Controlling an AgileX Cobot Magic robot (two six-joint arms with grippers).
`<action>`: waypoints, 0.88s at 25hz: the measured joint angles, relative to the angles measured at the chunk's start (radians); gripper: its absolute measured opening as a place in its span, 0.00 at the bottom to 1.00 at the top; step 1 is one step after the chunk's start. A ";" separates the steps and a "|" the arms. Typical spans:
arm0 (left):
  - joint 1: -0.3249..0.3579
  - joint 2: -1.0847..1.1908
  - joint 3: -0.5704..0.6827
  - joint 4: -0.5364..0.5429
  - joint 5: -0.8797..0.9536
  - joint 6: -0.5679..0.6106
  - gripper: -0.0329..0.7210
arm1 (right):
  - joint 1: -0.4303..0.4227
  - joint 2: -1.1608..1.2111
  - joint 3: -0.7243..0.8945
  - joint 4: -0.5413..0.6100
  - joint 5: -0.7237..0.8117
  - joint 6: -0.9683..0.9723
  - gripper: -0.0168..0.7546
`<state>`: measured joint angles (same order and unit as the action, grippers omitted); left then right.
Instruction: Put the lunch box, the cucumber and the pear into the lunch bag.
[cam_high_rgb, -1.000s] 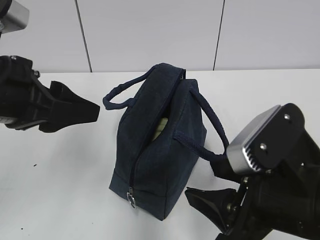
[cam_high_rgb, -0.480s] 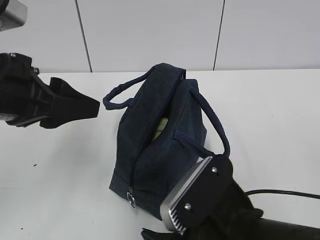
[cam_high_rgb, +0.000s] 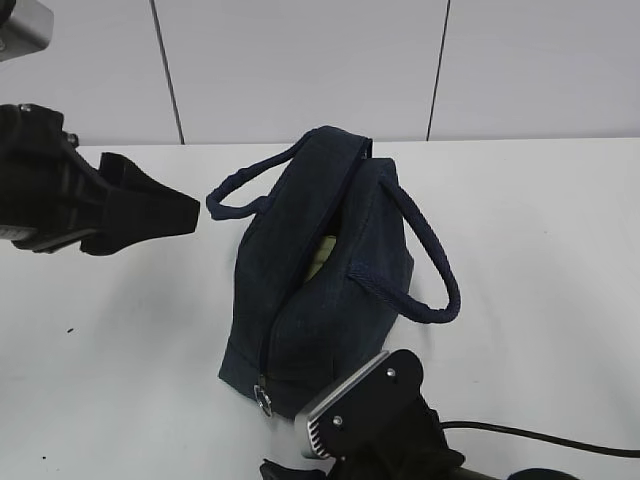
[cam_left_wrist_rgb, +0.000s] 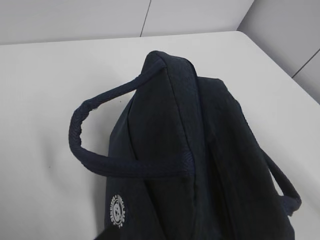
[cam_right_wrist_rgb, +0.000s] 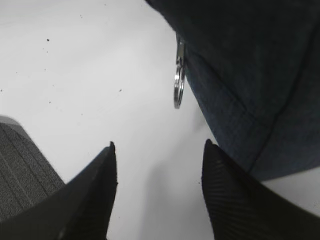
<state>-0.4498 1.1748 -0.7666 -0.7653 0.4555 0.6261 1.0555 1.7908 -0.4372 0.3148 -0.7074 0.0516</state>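
The dark navy lunch bag (cam_high_rgb: 320, 290) stands mid-table with both loop handles drooping; it also fills the left wrist view (cam_left_wrist_rgb: 190, 150). Its top is parted, and a pale green patch (cam_high_rgb: 320, 258) shows inside; I cannot tell what it is. The cucumber and pear are hidden. The metal zipper pull (cam_high_rgb: 263, 400) hangs at the bag's near end, and its ring shows in the right wrist view (cam_right_wrist_rgb: 177, 92). My right gripper (cam_right_wrist_rgb: 160, 145) is open and empty, low over the table, just short of the ring. My left gripper (cam_high_rgb: 190, 215) hovers left of the bag, beside the left handle (cam_high_rgb: 235, 195).
The white table (cam_high_rgb: 120, 340) surrounds the bag, with a pale panelled wall behind. My right arm's wrist block (cam_high_rgb: 365, 410) sits at the bottom edge of the exterior view, close to the bag's near end, with a black cable (cam_high_rgb: 540, 438) trailing right.
My right arm has swung left and down across the front, from the right of the bag to its near end by the zipper pull. The left arm and the bag have barely moved.
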 joint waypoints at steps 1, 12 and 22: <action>0.000 0.000 0.000 0.000 0.000 0.000 0.52 | 0.000 0.010 -0.006 -0.002 -0.017 0.010 0.56; 0.000 0.000 0.000 -0.001 -0.014 0.000 0.52 | 0.000 0.114 -0.111 -0.002 -0.038 0.034 0.44; 0.000 0.000 0.000 -0.001 -0.019 0.000 0.52 | 0.000 0.142 -0.161 0.088 -0.053 0.025 0.40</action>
<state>-0.4498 1.1748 -0.7666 -0.7663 0.4361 0.6261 1.0555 1.9331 -0.5986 0.4030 -0.7604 0.0767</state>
